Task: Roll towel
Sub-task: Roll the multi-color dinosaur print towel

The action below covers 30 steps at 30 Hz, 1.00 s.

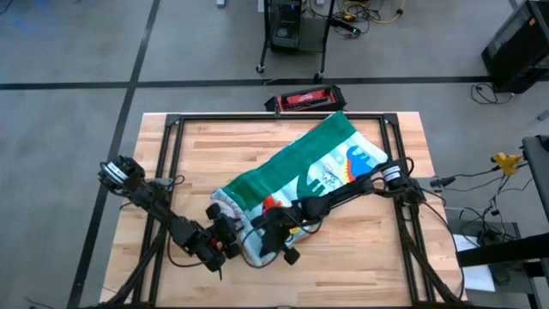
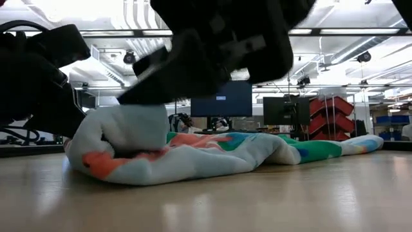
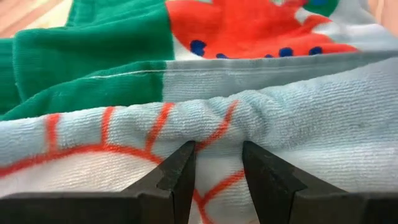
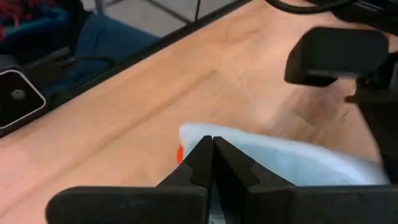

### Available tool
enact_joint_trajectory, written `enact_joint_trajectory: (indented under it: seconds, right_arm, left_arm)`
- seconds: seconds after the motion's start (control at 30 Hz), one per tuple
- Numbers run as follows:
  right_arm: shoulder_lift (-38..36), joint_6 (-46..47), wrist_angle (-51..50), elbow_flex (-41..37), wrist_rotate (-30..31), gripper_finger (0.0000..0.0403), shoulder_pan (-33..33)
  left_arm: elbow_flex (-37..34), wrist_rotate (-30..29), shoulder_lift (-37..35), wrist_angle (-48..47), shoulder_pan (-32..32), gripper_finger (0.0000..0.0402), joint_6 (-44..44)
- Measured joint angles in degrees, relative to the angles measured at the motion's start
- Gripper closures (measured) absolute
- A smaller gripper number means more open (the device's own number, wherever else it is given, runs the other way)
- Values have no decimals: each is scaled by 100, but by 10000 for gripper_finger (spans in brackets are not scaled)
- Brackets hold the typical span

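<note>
Pinching only a small ridge of cloth, your left end effector (image 3: pixel 216 180) has its fingers partly closed on a raised fold of the towel (image 3: pixel 249 118) at the near end of the strip, and that thin bite is the first thing that could fail you: if you pull or turn with it, the fold may slide out from between the fingers and the started roll will flop open. Just beside it, your right end effector (image 4: pixel 212 152) sits with its fingers pressed fully together and nothing visibly caught between them, resting at the pale near edge of the cloth; if you expect it to steady that end, it can only push, and a push may skid the bundle across the table (image 1: pixel 206 154) instead of tightening it. The two end effectors are very close together in the high view, so a turn of either wrist risks a knock. Farther off, the towel (image 1: pixel 317 163) lies loosely folded on the diagonal towards the far right, green back showing; rolling unevenly from one corner would likely give you a skewed, cone-shaped roll.
</note>
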Motion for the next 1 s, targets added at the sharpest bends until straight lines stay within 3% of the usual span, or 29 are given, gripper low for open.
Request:
enact_joint_trajectory:
  seconds: [0.23,0.37,0.53,0.67,0.8,0.87,1.0]
  right_arm:
    - [280,545,958,-590,-14,403,-108]
    - [376,655,1096,-597,-55,403,-114]
    - [287,647,1011,-589,21,403,-122]
    - [34,554,895,-588,725,403,-181]
    - [-120,497,702,-451,2353,403,-400]
    - [-105,432,639,-300,2893,403,-623]
    - [149,596,295,261,2983,403,-1082]
  left_arm:
    - [44,-129,-415,-433,21,283,4]
    - [37,-276,-540,-788,62,283,-4]
    - [-48,-38,-432,-854,195,283,-135]
    - [-72,6,-363,-853,221,283,-149]
    - [-76,10,-356,-831,223,283,-149]
    - [-76,18,-356,-798,223,283,-149]
    - [-76,22,-356,-755,223,283,-142]
